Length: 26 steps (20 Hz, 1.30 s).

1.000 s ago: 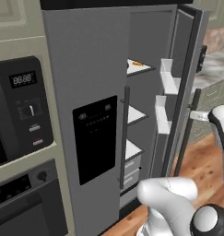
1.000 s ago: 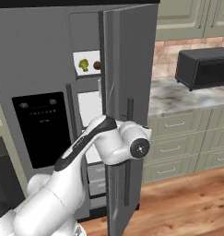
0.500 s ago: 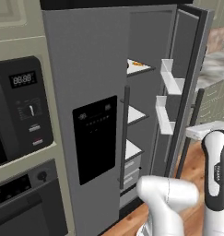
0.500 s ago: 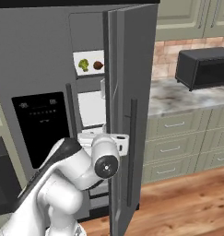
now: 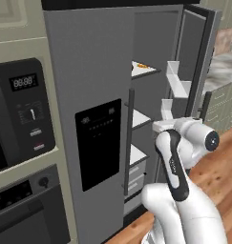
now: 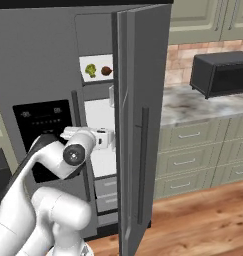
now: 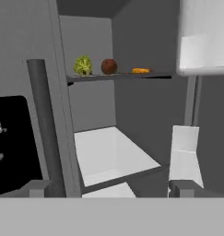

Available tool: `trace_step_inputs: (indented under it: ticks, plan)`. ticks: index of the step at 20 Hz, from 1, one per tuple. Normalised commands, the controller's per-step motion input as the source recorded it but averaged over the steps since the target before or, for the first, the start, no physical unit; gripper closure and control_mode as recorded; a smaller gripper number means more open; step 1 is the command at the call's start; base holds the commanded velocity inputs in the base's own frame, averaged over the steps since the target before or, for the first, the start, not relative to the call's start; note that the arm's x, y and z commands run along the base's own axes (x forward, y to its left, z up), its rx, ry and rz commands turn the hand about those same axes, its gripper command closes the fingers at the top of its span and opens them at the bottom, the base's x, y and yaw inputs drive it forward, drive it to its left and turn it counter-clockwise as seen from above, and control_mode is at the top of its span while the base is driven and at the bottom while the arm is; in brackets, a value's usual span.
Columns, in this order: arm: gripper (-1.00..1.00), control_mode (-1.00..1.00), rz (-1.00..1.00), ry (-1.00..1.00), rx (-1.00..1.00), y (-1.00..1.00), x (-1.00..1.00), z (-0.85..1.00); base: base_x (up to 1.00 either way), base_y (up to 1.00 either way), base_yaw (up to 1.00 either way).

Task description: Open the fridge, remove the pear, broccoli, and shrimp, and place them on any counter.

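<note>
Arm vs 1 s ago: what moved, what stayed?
The white arm swung in from beside the open right door toward the tall grey fridge opening; its gripper now sits at the middle shelf, facing in, holding nothing. The open door has swung a little wider. Unchanged: yellow-green broccoli, reddish-brown pear and orange shrimp on the upper shelf, marbled counter as before.

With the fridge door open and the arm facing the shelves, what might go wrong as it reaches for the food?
1. The broccoli, pear and shrimp sit in a tight row on the top shelf; going for one could knock another off.
2. The gripper, jaws open, is well below that shelf, so rising could clip its front edge.
3. The open fridge door with its bins stands close beside the arm, which might bump it.
</note>
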Motion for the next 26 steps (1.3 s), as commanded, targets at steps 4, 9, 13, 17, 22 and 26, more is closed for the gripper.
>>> trace_step_inputs:
  ticks: [4,9,13,17,22,26]
  plan:
    - [-1.00,-1.00,-0.16,0.04,-0.04,0.03,1.00,0.00,0.00,0.00,0.00]
    - [-1.00,-1.00,-0.19,0.03,-0.02,-0.32,0.97,-0.08,0.00,0.00,0.00]
    - [-1.00,-1.00,-0.21,0.11,0.00,-0.58,0.87,-0.08,0.00,0.00,0.00]
    - [-1.00,-1.00,-0.21,0.05,0.00,-0.63,0.72,0.00,0.00,0.00,0.00]
    - [-1.00,-1.00,-0.22,0.00,0.00,-0.76,0.20,0.04,0.00,0.00,0.00]
    - [-1.00,-1.00,-0.34,0.00,0.00,-1.00,-0.18,0.05,0.00,0.00,0.00]
